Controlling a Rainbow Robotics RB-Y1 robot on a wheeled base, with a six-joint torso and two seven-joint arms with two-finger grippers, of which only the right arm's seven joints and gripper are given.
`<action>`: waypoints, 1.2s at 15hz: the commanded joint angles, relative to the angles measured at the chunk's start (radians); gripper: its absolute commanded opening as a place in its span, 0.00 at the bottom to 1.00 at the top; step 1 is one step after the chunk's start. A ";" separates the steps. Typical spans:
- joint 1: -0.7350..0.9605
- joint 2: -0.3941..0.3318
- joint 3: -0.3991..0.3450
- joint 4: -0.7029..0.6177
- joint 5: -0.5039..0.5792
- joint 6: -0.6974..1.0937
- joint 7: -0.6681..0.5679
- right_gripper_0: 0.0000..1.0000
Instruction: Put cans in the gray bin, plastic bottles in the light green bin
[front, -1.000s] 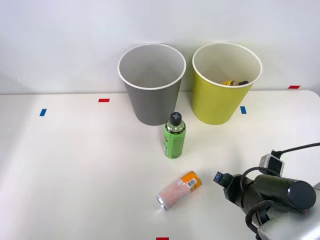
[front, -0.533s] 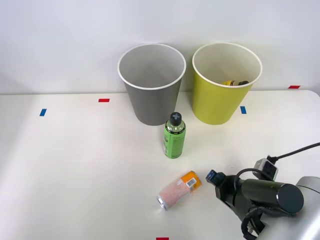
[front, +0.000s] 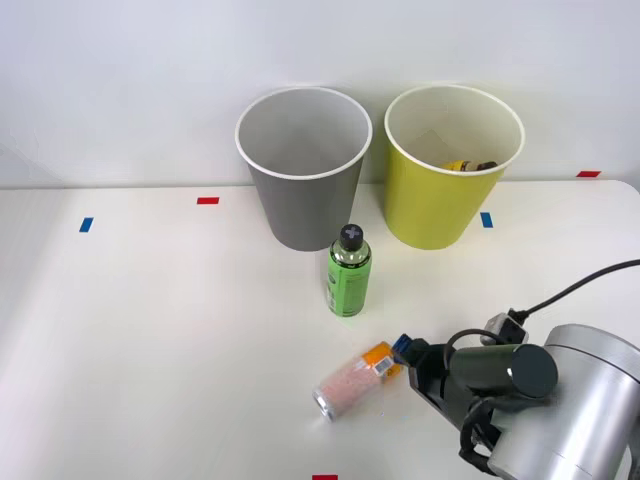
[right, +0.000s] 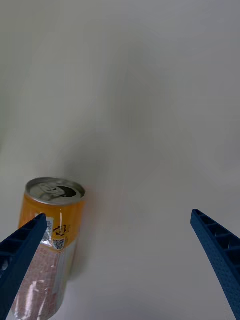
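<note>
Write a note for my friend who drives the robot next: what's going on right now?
Right gripper: fingers open, holding nothing, low over the table right beside the can; in the wrist view one finger is at the can's side.
Can: lying on its side on the table, not yet gripped.
Bottle: upright in front of the gray bin.
Green bin: something yellow already lies inside.
Gray bin: looks empty.
Left: can into the gray bin, bottle into the green bin.
</note>
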 joint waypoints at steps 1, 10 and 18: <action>-0.054 -0.013 0.038 0.017 -0.043 -0.001 -0.022 1.00; -0.096 0.033 0.077 0.032 -0.078 -0.030 -0.132 1.00; -0.143 0.094 0.114 0.142 -0.052 -0.087 -0.190 1.00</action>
